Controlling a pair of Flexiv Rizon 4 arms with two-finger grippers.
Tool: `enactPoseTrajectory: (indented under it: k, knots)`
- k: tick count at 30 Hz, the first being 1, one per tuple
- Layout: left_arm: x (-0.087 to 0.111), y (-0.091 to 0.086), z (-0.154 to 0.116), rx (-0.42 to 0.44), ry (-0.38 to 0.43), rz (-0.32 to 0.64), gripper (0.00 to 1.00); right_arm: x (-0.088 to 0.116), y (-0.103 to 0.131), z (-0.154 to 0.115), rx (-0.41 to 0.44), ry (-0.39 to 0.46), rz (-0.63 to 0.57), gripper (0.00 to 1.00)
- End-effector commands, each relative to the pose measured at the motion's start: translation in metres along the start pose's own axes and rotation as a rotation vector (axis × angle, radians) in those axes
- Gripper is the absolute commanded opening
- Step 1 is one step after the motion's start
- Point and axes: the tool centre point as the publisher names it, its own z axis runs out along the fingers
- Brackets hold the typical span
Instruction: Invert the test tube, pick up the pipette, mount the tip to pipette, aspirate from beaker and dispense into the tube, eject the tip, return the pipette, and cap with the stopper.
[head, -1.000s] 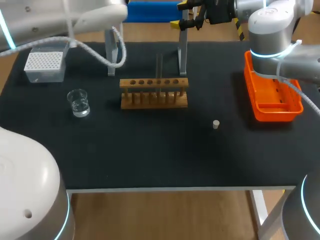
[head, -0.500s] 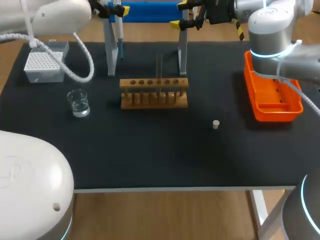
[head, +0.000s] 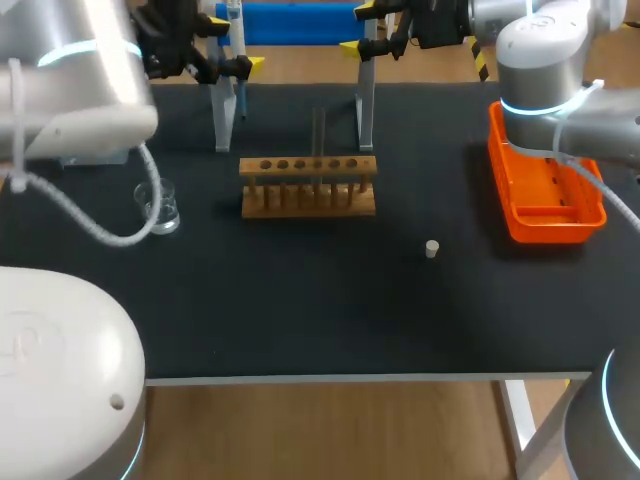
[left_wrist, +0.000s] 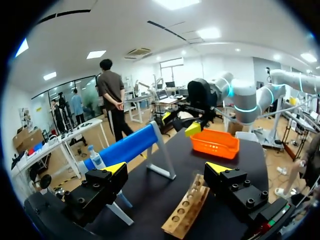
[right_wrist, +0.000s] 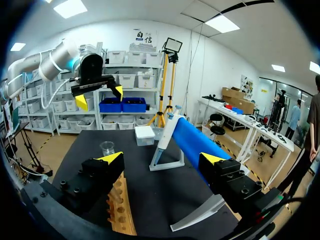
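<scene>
The wooden rack stands mid-table with a thin dark test tube upright in it. The pipette hangs on the blue-barred stand behind the rack; it also shows in the right wrist view. A glass beaker sits at the left and a small pale stopper lies right of centre. My left gripper hovers open at the stand's left end by the pipette, its own view showing nothing between the fingers. My right gripper is open and empty above the stand's right end.
An orange tray lies along the table's right edge. The white tip box stands at the back left, hidden in the head view behind my left arm. A cable from that arm droops across the beaker.
My left arm has swung over the back-left corner, covering the tip box and bringing its gripper into view by the pipette. The right arm has not moved.
</scene>
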Motion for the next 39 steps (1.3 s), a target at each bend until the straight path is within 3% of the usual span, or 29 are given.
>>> enactPoseTrajectory:
  k: [1, 22, 39]
  knots:
    - [-0.001, 0.007, -0.002, 0.006, 0.106, 0.010, 1.00, -0.001, 0.000, -0.001, 0.003, 0.004, 0.001, 1.00]
    - [0.046, 0.030, 0.012, 0.015, 0.221, 0.054, 1.00, -0.001, 0.000, -0.001, 0.003, 0.004, 0.001, 1.00]
    - [0.042, 0.042, 0.049, 0.004, 0.313, 0.113, 1.00, -0.001, 0.000, -0.001, 0.003, 0.004, 0.001, 1.00]
